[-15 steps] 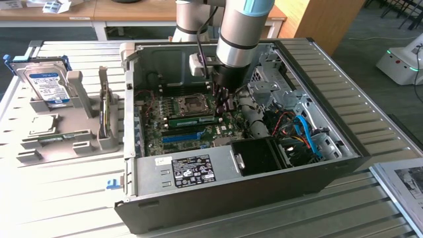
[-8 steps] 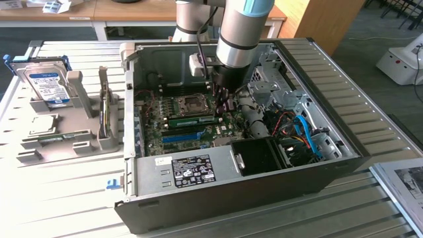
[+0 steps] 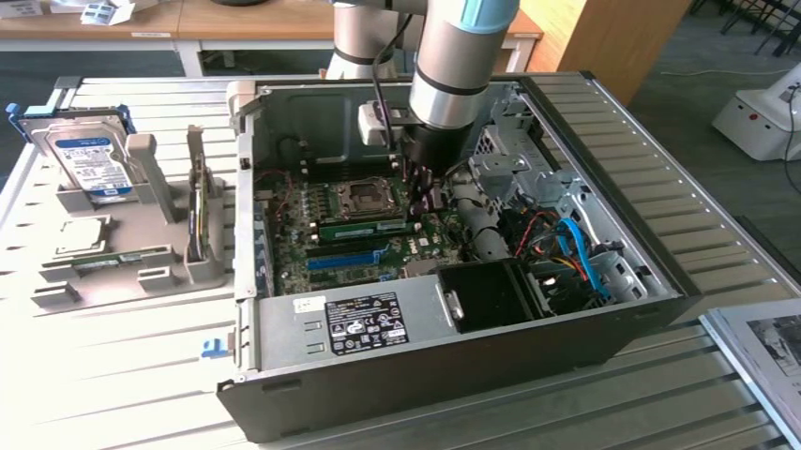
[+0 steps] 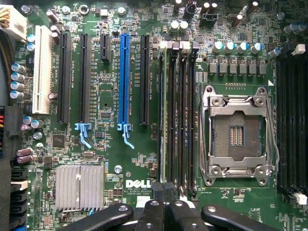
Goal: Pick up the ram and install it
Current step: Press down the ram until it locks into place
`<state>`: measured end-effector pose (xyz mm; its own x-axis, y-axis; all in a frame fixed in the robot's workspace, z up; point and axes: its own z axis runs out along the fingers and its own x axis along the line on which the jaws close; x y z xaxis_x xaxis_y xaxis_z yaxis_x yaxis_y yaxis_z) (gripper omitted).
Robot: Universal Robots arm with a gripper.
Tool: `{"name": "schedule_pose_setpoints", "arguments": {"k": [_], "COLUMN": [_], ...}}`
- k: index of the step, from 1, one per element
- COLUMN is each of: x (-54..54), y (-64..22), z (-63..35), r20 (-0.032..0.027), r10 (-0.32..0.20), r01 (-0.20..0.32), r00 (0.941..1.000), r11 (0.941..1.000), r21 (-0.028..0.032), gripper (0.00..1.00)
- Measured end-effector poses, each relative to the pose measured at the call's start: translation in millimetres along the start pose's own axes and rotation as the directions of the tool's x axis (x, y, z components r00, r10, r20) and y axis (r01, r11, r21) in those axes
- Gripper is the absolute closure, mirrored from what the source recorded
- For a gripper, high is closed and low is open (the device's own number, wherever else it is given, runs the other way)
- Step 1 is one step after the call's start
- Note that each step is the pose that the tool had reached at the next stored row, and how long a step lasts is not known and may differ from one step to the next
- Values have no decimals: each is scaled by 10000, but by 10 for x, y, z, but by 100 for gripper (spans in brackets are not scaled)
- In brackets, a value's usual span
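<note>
Wrist view puts the ram (image 4: 164,115) seated edge-on in the motherboard (image 4: 110,163) slot beside the CPU socket (image 4: 237,134). I read my gripper (image 4: 163,199) as pinched narrow just above its end, probably pressing it home.

Matt green ram (image 3: 363,225) board, glossy black plastic claw (image 4: 164,191), bare metal case (image 3: 375,323)

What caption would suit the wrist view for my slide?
Wrist camera above the Dell motherboard, with the ram seated in a slot beside the empty processor socket.
</note>
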<state>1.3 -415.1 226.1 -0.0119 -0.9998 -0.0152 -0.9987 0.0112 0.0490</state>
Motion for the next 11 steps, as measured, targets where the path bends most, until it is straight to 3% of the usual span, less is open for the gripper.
{"name": "schedule_pose_setpoints", "arguments": {"k": [11], "x": [0], "y": [-1], "z": [12], "r20": [0], "r10": [0], "r01": [0], "r00": [10000], "r11": [10000], "r21": [0], "gripper": [90]}}
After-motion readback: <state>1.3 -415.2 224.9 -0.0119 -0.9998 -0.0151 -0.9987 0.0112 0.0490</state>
